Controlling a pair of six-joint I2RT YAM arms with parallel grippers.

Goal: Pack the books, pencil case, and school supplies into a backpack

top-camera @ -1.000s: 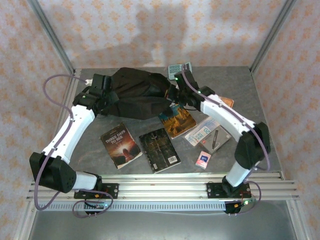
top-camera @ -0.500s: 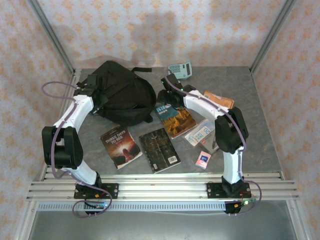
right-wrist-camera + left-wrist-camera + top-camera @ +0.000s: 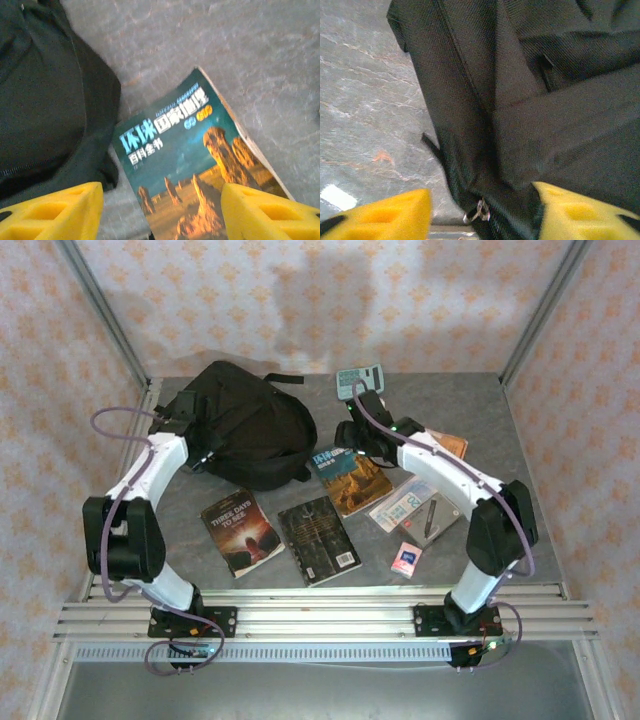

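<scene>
The black backpack (image 3: 245, 425) lies slumped at the back left of the table. My left gripper (image 3: 204, 450) is at its left edge; in the left wrist view the gripper (image 3: 482, 216) is open, with the bag's fabric (image 3: 530, 100) and a metal zip pull (image 3: 479, 210) between the yellow fingers, not pinched. My right gripper (image 3: 347, 440) hovers open (image 3: 162, 210) over the top of the blue-and-orange book (image 3: 200, 165), just right of the backpack (image 3: 45, 100). The dark red-glow book (image 3: 242, 530) and the black-grey book (image 3: 318, 540) lie in front. A clear pencil case (image 3: 418, 508) lies to the right.
The teal calculator (image 3: 358, 380) sits at the back edge, the orange booklet (image 3: 447, 444) at the right behind my right forearm, and the pink-and-blue packet (image 3: 406, 559) near the front rail. Metal frame posts stand at the back corners.
Both grippers opened and let go of the backpack, which dropped from being stretched between them into a heap at the left. The right gripper drew back over the blue-and-orange book.
</scene>
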